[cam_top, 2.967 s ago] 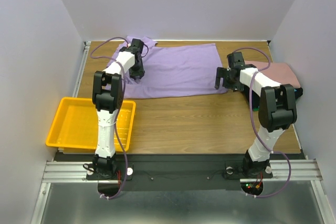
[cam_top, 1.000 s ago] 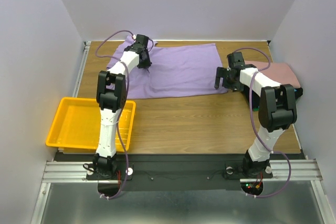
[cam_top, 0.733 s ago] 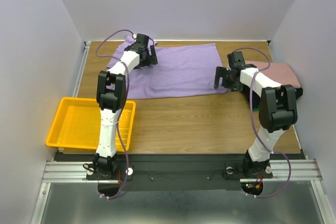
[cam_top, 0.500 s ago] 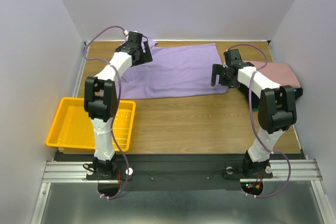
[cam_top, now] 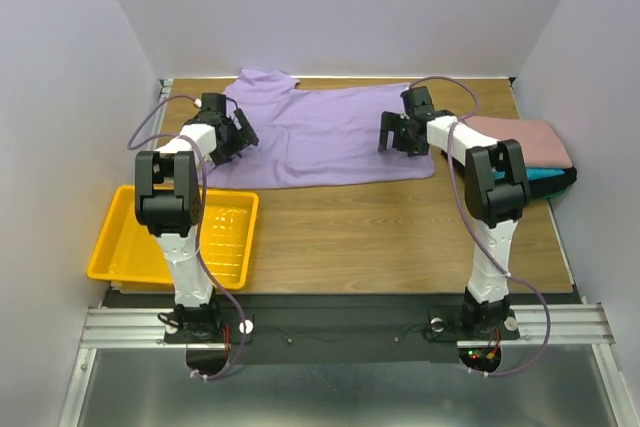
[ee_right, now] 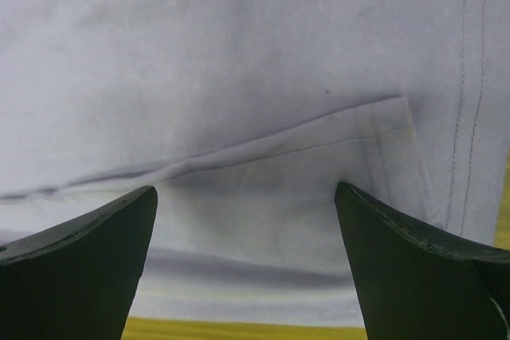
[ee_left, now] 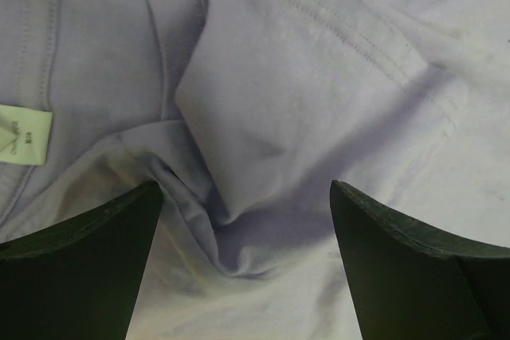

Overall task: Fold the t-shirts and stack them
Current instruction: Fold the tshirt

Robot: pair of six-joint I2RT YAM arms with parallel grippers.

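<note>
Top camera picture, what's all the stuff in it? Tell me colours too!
lavender t-shirt: 1, light purple, spread out, far middle
pink t-shirt: 1, dusty pink, folded, top of far-right pile
teal t-shirt: 1, teal, folded, under the pink one
black t-shirt: 1, black, pile's bottom, only an edge shows
tray: 1, yellow, near left
table: 1, brown wood, under the shirts
left claw: 1, black, open over lavender shirt's left end
right claw: 1, black, open over its right end

Pale lilac walls [cam_top: 330, 7], wooden table [cam_top: 380, 237]
</note>
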